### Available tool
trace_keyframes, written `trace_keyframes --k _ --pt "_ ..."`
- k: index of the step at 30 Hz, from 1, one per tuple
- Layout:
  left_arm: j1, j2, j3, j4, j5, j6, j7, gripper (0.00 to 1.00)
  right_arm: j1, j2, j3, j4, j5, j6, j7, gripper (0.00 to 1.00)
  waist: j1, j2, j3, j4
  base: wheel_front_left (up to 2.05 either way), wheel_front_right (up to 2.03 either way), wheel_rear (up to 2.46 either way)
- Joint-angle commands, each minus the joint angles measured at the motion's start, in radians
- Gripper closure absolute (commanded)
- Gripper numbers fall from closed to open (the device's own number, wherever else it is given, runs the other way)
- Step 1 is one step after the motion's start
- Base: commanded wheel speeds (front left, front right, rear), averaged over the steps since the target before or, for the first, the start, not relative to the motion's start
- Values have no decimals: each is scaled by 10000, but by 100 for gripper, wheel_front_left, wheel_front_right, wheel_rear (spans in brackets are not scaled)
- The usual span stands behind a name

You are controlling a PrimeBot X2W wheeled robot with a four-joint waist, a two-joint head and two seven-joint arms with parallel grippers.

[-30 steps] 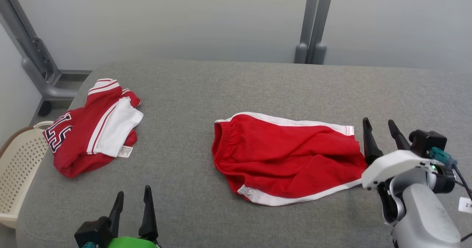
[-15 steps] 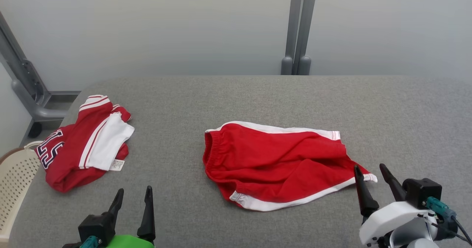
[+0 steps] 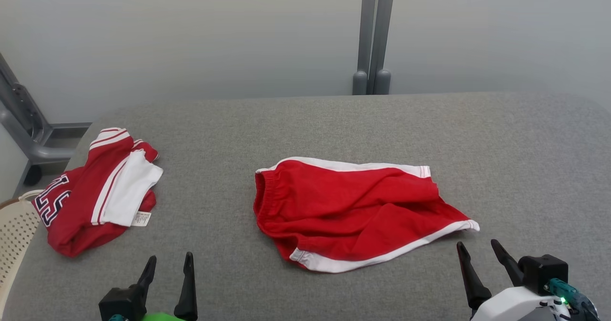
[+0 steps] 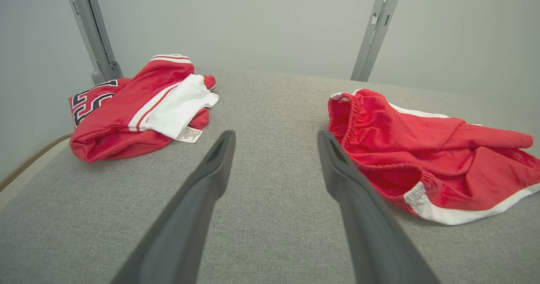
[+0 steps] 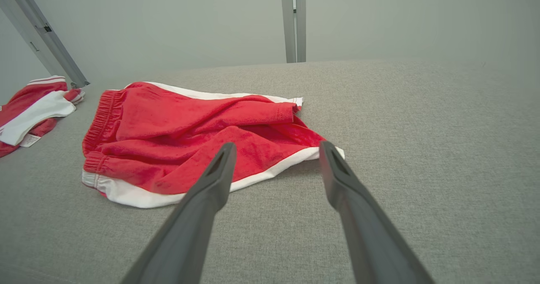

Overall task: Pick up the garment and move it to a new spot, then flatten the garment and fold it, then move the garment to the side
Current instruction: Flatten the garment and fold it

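Note:
The garment, a pair of red shorts (image 3: 353, 211) with white trim, lies rumpled and doubled over in the middle of the grey padded table (image 3: 501, 144), waistband to the left. My right gripper (image 3: 477, 243) stands open just short of its right hem corner, not touching it. In the right wrist view the shorts (image 5: 190, 136) lie ahead and to the left of the open gripper (image 5: 277, 145). My left gripper (image 3: 171, 259) is open near the front edge. In the left wrist view that gripper (image 4: 275, 135) is over bare table, with the shorts (image 4: 422, 149) to its right.
A second garment, a red and white jersey (image 3: 90, 192) with dark numerals, lies bunched at the table's left end. A cream perforated basket (image 3: 14, 235) sits off the left edge. Grey metal posts (image 3: 372, 35) stand against the wall behind.
My right gripper has drawn back from the shorts' right end toward the front edge, still open. The head camera has shifted, so the whole scene sits differently. The left gripper has hardly moved.

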Motion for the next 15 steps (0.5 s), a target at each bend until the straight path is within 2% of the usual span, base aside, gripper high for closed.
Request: trace_keyframes --k 1,7,15 --pt "97 30 25 38 -53 15 -70 0 99 -12 -38 -74 60 -7 17 0 0 0 23 -23 0 0 0" --pt "5 -15 -61 90 -137 16 -50 0 10 -10 -64 -83 325 -7 -26 0 0 0 88 -21 0 0 0" --pt "-123 -14 -284 247 -318 -234 117 0 -50 -8 -209 -9 140 -7 2 0 0 0 154 -21 0 0 0"
